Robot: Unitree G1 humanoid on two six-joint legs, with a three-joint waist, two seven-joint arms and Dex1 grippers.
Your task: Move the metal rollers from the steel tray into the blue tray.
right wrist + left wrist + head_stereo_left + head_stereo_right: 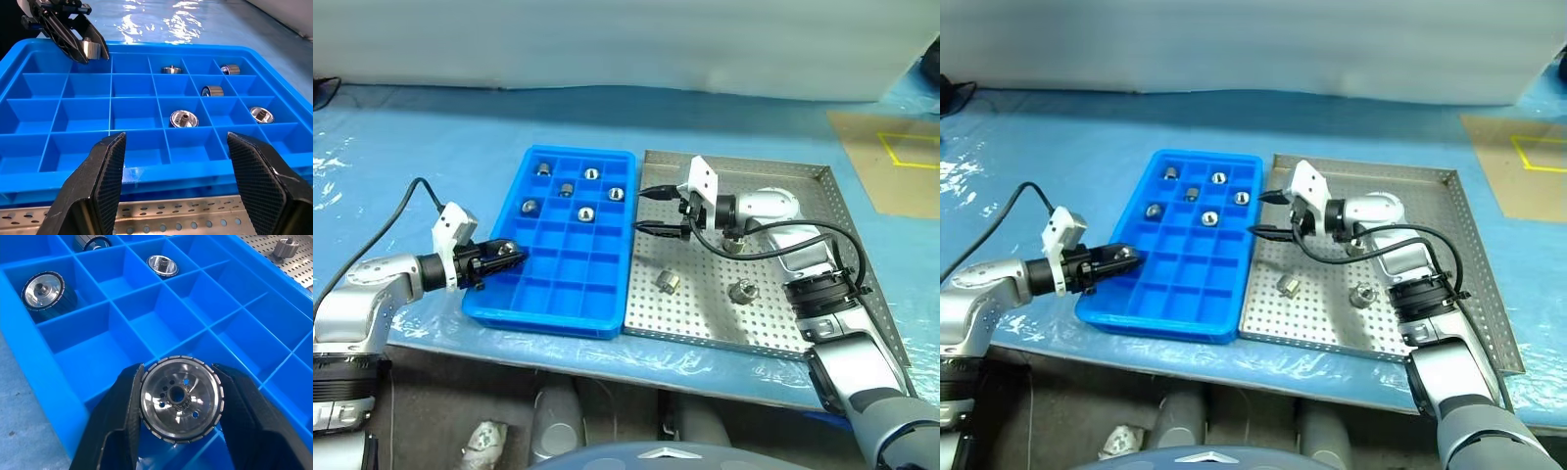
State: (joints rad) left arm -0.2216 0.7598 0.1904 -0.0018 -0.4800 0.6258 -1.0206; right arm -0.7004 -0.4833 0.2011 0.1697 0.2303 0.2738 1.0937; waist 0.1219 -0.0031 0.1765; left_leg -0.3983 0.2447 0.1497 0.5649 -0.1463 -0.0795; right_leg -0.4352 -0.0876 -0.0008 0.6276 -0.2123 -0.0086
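Note:
The blue tray [558, 318] lies left of the steel tray [773, 323], the two touching. My left gripper [514, 257] hangs over the blue tray's near-left cells, shut on a metal roller [180, 401] whose face is turned toward the wrist camera. Several rollers sit in the far cells, among them one roller [586, 213]. Three loose rollers [668, 283] [741, 290] rest on the steel tray. My right gripper [648, 209] hovers at the seam between the trays, pointing left, open and empty [176, 139].
A blue sheet [460, 137] covers the table. A brown board with yellow tape [891, 162] lies at the far right. The steel tray has low raised edges [847, 211]. Black cables trail from both wrists. The table's front edge runs just below the trays.

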